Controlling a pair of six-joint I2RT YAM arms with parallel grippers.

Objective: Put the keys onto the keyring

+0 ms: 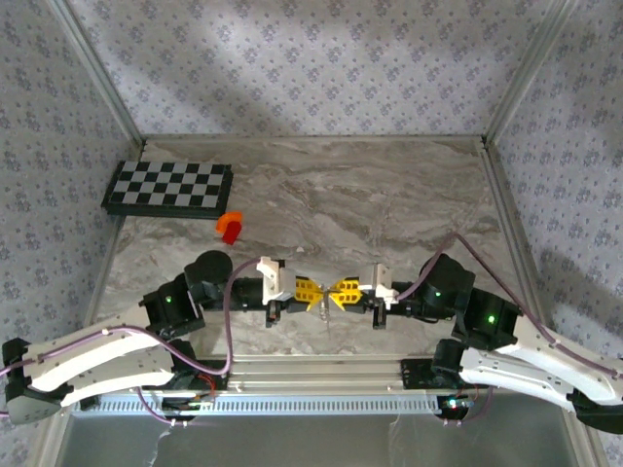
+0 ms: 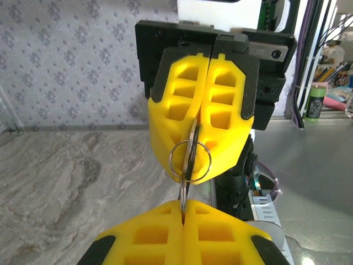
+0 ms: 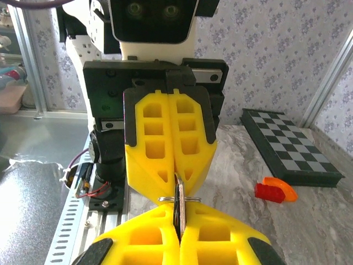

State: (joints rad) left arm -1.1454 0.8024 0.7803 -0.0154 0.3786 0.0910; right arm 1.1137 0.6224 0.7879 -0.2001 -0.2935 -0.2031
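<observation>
Over the marble tabletop (image 1: 370,195), well to the near side of the chessboard (image 1: 168,188), a flat key on the keyring (image 2: 190,160) is seemingly pinched by the left gripper (image 2: 183,207) and a key (image 3: 177,187) by the right gripper (image 3: 179,215), tip to tip; a handover from left to right is judged to be in hand, and the left gripper's opening to let go is called for next.

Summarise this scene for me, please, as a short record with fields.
surface: grey marbled table top
left gripper: shut, facing the other, tips close together
right gripper: shut
between tips: thin silvery round wire keyring with a slim key, edge-on, crossing it
holder of each: cannot tell
elsewhere: orange-red block near black-and-grey chequered board, far left
</observation>
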